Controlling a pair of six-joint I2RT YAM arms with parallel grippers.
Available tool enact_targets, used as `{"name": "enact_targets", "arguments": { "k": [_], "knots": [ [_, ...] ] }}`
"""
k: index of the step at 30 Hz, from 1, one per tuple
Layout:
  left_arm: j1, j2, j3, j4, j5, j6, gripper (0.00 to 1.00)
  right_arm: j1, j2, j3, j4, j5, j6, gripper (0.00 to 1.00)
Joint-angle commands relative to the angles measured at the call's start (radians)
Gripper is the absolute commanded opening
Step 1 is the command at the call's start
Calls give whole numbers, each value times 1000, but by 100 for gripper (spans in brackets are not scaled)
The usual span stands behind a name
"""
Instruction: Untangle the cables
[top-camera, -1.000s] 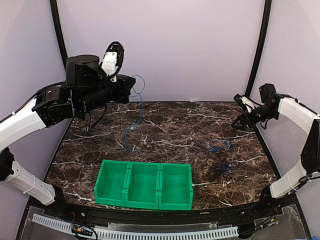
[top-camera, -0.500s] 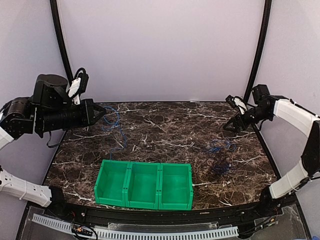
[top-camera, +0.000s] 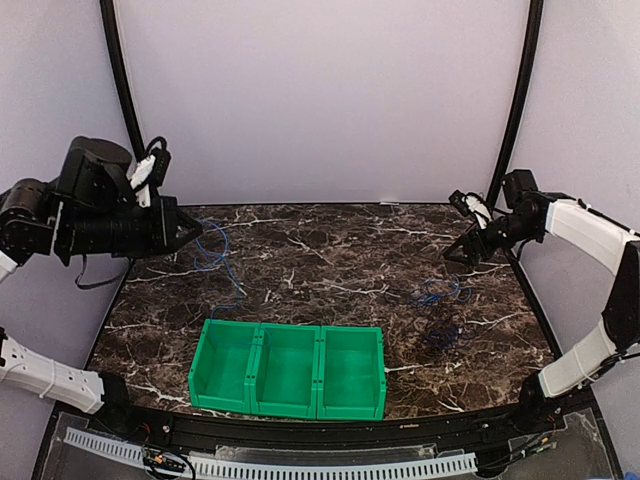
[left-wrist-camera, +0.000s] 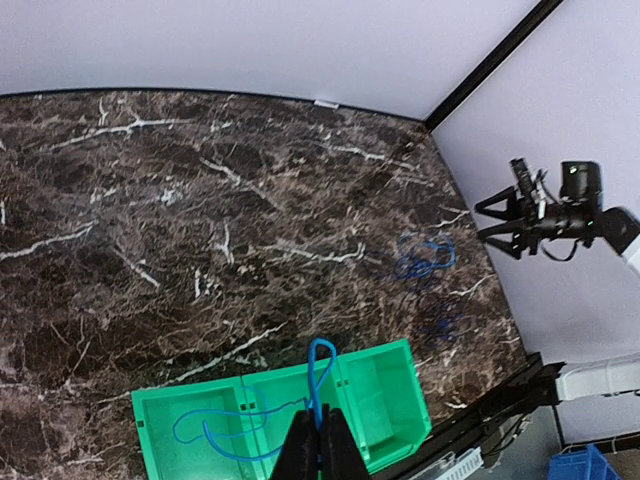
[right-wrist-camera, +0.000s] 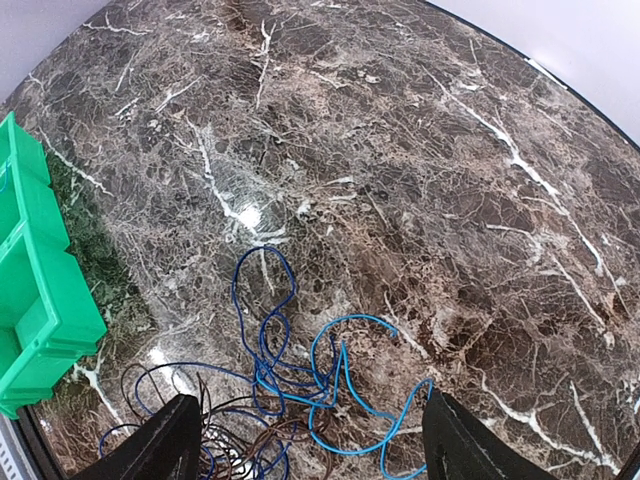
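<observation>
Top external view: marble table (top-camera: 330, 250), with a green three-compartment bin (top-camera: 290, 402) at 6 o'clock. Left gripper (top-camera: 195, 232), raised at 10 o'clock, is clamped on one blue cable (top-camera: 212, 252), which hangs toward the table near the bin's left compartment. Right gripper (top-camera: 455, 258), at 2 o'clock, stands wide and empty. A tangle of blue and dark cables (top-camera: 440, 305) lies on the table at 4 o'clock.

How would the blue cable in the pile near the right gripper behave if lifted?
Probably very floppy: the blue cable lies in loose loops on the table. It would likely drag others along, since dark cables cross its loops. It seems light: a second blue cable hangs limp from the shut left gripper.
</observation>
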Motion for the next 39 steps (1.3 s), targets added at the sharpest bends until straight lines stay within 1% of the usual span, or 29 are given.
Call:
{"name": "enact_targets", "arguments": {
  "k": [1,4,6,8,13,15,18,23,26,30,36,39],
  "knots": [
    [-1,35,249,-147,-20,59,0,11,-5,-8,26,-14,11,77],
    [-1,65,287,-219,-2,70,0,12,-2,-3,32,-20,16,78],
    [-1,74,263,-246,33,66,0,16,3,-1,38,-24,21,78],
    [-1,67,201,-235,74,73,0,19,10,-5,48,-31,30,77],
    [-1,22,-32,-114,132,65,0,34,46,8,46,-36,36,77],
    [-1,8,-98,-66,148,57,0,40,59,19,38,-29,32,77],
    [-1,-7,-167,4,151,54,0,44,69,20,37,-30,32,77],
    [-1,1,-250,35,149,54,0,49,70,-1,51,-38,42,77],
    [-1,31,-314,49,157,48,0,52,65,-16,59,-39,42,77],
    [-1,102,-368,44,114,-9,0,53,66,-20,62,-40,41,77],
    [-1,236,-407,89,148,-28,0,54,72,-15,59,-50,37,76],
    [0,310,-415,81,136,-41,0,55,71,-18,60,-56,35,76]
  ]
}}
